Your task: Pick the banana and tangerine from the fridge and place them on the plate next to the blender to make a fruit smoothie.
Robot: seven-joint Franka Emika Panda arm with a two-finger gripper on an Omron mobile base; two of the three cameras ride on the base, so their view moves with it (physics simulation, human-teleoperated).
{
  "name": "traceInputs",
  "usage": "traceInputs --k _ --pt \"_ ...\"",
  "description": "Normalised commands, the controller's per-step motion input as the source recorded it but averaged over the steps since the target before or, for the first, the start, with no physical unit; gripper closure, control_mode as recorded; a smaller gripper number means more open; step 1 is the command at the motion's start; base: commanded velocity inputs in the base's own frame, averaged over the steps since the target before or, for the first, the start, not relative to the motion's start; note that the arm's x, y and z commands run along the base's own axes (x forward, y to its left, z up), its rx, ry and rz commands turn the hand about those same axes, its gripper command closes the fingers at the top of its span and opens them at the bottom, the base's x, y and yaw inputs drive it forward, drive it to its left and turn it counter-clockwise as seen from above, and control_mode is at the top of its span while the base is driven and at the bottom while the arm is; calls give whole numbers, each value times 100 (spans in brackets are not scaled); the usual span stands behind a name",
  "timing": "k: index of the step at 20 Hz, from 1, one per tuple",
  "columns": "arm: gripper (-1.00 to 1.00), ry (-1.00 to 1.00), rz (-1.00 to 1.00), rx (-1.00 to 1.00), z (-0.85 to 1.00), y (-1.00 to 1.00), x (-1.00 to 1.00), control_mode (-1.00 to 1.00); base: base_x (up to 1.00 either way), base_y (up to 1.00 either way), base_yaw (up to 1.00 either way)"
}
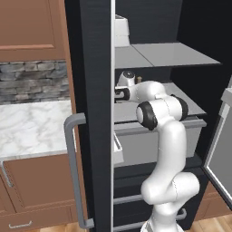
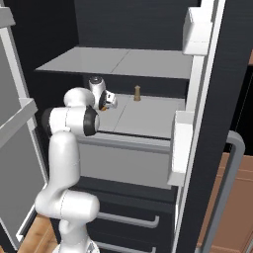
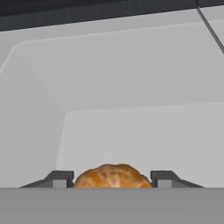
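Black walls of the open fridge [image 2: 148,22] surround me, with grey shelves stepping back into the dark and grey drawers below. Its door stands swung out toward the kitchen side, carrying a long grey bar handle [image 1: 74,172], and beyond it in the left base view lie a white marble counter [image 1: 31,129], a grey stone backsplash [image 1: 31,81] and brown wooden cabinets [image 1: 27,27]. I can read no writing, brand or label on any surface.

My arm reaches over the drawer front onto the middle shelf [image 2: 148,116], and my gripper [image 3: 112,179] sits low at that shelf's left part. From the hand view, the tangerine [image 3: 112,176] lies right between my two dark finger tips [image 3: 59,179], its dimpled orange skin filling nearly the whole gap. The tips stand just beside it on either flank; whether they actually press the skin I cannot tell, so I cannot say if the jaws are clamped on it or merely bracketing it. In the right base view a sliver of orange shows at my gripper's end.

Further back on the same shelf, well apart from my hand, stands a small upright tan bottle-shaped object [image 2: 137,93]. Behind the fruit in the hand view there is plain grey shelf floor and the dark rear wall of the compartment.

A white bin [image 2: 195,29] hangs on the inner door panel at upper right of the right base view.
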Motion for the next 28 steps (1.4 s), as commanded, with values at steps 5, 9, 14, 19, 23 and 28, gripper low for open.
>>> traceInputs --k 5,9,14,19,23,28 --pt "100 -15 0 0 -1 0 -27 -100 0 0 0" --pt "100 -42 -2 0 -1 0 -49 -100 0 0 0" --pt "100 -38 -4 4 19 0 -78 -100 0 0 0" --pt "100 -1 -7 2 96 -1 -100 -100 0 0 0" --pt "100 4 -3 0 100 0 -100 -100 0 0 0" --pt "100 13 -1 0 100 -6 -100 -100 0 0 0"
